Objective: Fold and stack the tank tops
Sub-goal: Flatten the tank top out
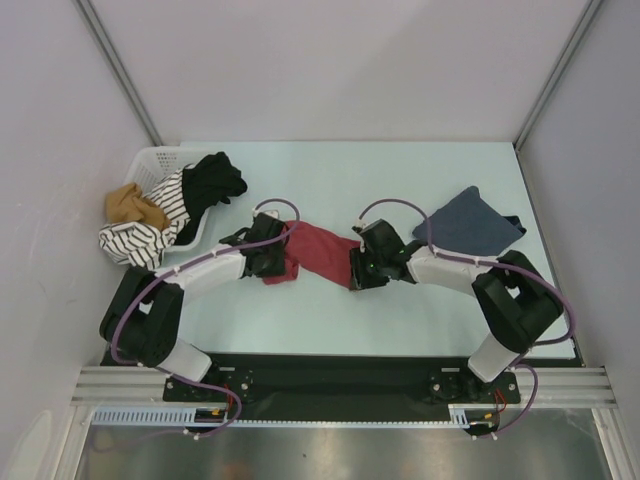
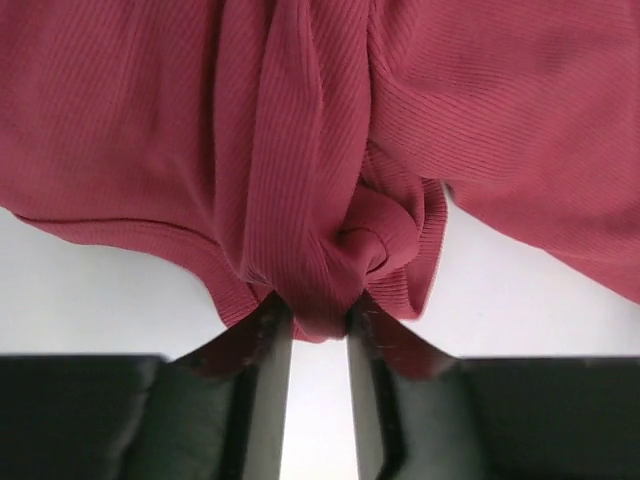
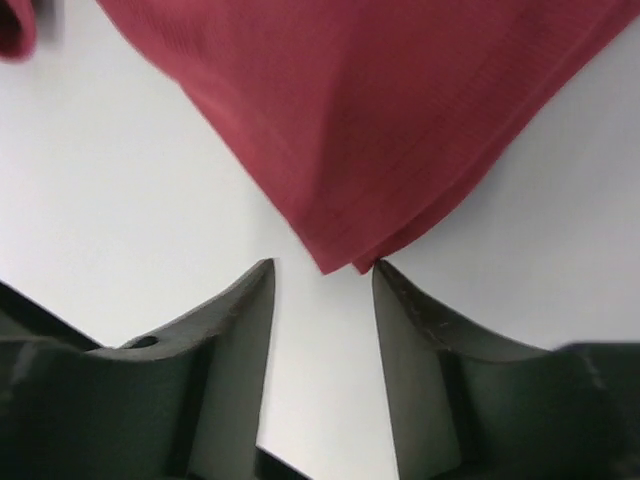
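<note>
The brick red tank top (image 1: 320, 250) lies crumpled in the middle of the table, stretched between my two grippers. My left gripper (image 1: 272, 262) is at its left end. In the left wrist view a bunched fold of the red cloth (image 2: 300, 150) sits pinched between the tips of the left gripper (image 2: 320, 315). My right gripper (image 1: 358, 270) is at the right end. In the right wrist view the gripper (image 3: 322, 265) stands open, and a corner of the red cloth (image 3: 380, 120) lies just ahead of the tips, touching the right fingertip (image 3: 380, 270). The slate blue-grey tank top (image 1: 470, 222) lies folded at the back right.
A white basket (image 1: 150, 160) stands at the back left with a black garment (image 1: 215, 180), a striped one (image 1: 150, 235) and a mustard one (image 1: 130, 205) spilling over its rim. Grey walls close in the table on three sides.
</note>
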